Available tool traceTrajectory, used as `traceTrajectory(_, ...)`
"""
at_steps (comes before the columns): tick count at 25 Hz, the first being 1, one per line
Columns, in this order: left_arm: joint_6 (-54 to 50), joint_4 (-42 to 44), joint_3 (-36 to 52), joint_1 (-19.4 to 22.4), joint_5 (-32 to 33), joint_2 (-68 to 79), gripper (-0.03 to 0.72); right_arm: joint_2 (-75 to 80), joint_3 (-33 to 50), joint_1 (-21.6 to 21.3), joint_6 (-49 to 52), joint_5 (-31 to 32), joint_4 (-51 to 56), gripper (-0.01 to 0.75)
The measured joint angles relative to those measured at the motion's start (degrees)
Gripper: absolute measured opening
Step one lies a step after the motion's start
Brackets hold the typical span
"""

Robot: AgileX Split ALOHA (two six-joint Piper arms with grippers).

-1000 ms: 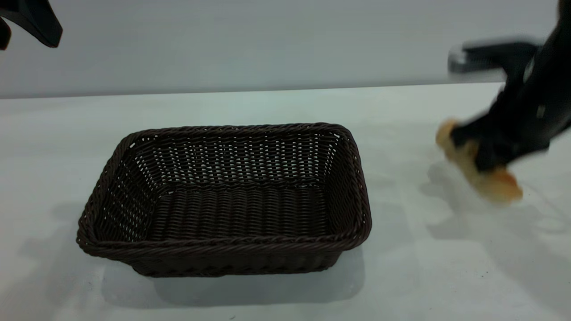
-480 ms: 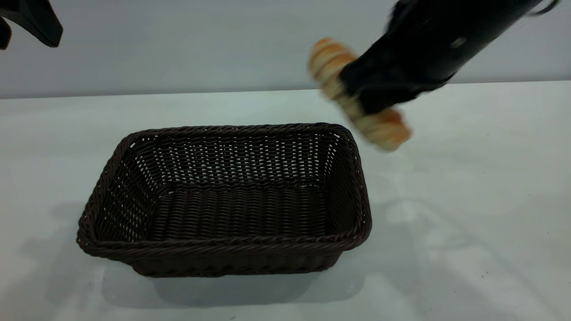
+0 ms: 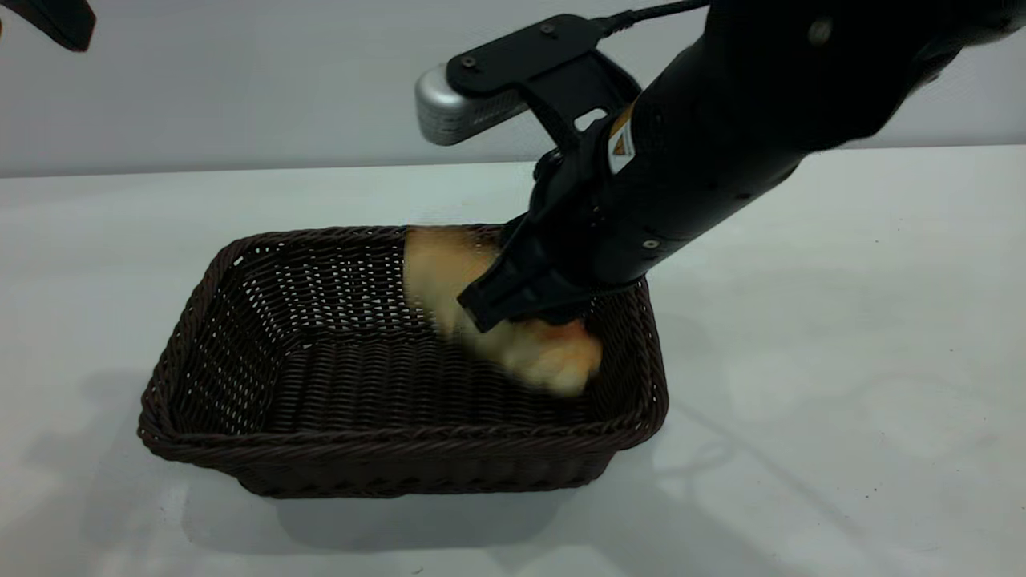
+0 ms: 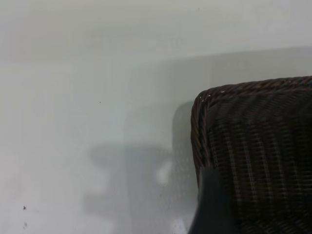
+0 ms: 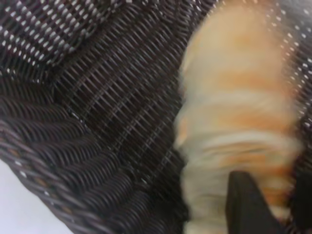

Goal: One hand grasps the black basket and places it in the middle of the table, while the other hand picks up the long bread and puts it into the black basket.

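Note:
The black basket (image 3: 401, 439) stands on the white table (image 3: 817, 336), left of centre. My right gripper (image 3: 513, 308) is opening on the long bread (image 3: 549, 359), which is tilted low inside the basket's right half, its lower end near the basket floor. In the right wrist view the golden ribbed bread (image 5: 234, 112) sits between my dark fingers (image 5: 246, 204) over the wicker weave (image 5: 87, 122). My left gripper (image 3: 48, 20) is raised at the far upper left, away from the basket. The left wrist view shows one basket corner (image 4: 253, 126) on the table (image 4: 73, 122).
The right arm (image 3: 721, 136) with its wrist camera reaches in from the upper right over the basket's right rim. The basket's shadow falls on the table in front of it. A pale wall runs behind the table's far edge.
My right gripper has carried the long bread from the table's right side, up over the basket's right rim and down into the basket. The left gripper has shifted slightly up and left.

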Motion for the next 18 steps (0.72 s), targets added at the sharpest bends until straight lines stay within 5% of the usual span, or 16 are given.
traceTrajectory(6,0.00,0.72,0.05,0.00,1.66,-1.71,0.563,-1.43,0.00,-2.80,0.00,0.97,0.00,0.493)
traceTrajectory(18,0.00,3.13,0.34,0.00,9.52,-13.18,0.563,-16.70,0.05,-14.56,0.00,22.97,-0.19,0.376)
